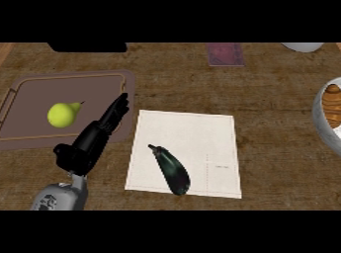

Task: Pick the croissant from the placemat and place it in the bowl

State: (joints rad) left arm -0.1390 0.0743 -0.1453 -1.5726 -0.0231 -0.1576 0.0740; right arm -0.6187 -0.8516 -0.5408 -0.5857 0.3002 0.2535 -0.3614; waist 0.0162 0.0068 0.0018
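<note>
The brown croissant (335, 105) lies inside the grey marbled bowl (324, 129) at the right edge of the head view. The white placemat (202, 143) is spread in the middle of the counter, with a dark eggplant (171, 169) lying on its lower left part. My left hand (93, 138) is open, fingers straight and pointing up and to the right, over the lower right part of the tray. It holds nothing. My right hand does not show.
A brown tray (27, 123) at the left holds a yellow-green pear (63, 114). At the counter's far edge are a black object (87, 47), a reddish mat (225, 54) and a white dish (302, 47).
</note>
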